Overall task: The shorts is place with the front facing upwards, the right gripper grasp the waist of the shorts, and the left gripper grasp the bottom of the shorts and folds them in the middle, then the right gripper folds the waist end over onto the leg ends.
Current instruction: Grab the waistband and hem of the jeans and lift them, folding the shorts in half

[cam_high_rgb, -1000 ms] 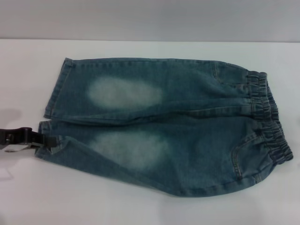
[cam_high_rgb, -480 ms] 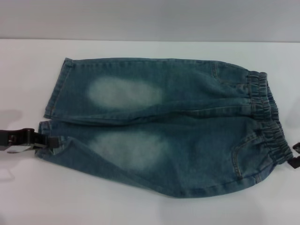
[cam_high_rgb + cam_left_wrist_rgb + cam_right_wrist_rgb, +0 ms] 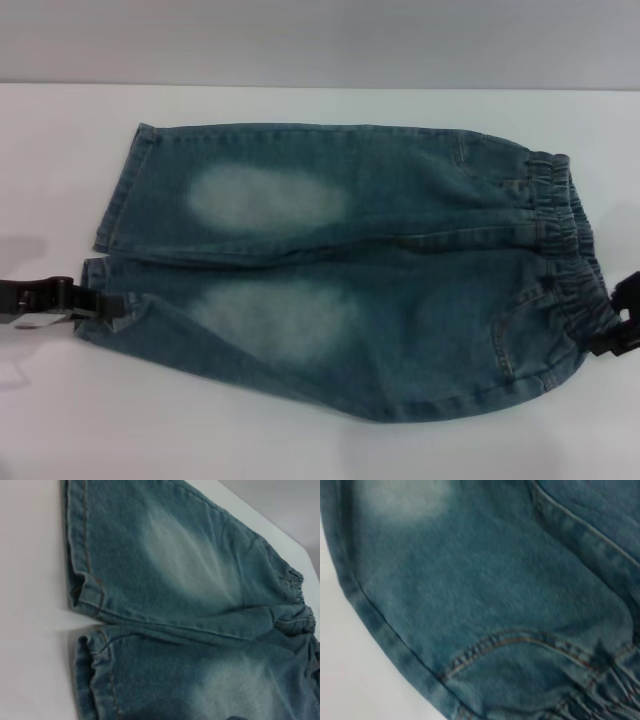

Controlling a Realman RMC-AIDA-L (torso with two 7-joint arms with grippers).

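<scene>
Shorts (image 3: pixel 350 265) flat on white bench (image 3: pixel 300 445), frame centre, front up. My left claw (image 3: pixel 100 303) at lower-left hem; my right claw (image 3: pixel 612 325) at waistband, right edge. Claw openings: cannot tell. Grasping step; next, clamp both, lift, fold.

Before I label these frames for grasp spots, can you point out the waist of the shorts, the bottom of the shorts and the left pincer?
waist of the shorts (image 3: pixel 570 240): head view, on the ruffled elastic band.
bottom of the shorts (image 3: pixel 82 592): left wrist view, on a stitched leg hem.
left pincer (image 3: pixel 105 302): head view, at its tips by the near leg hem.
</scene>
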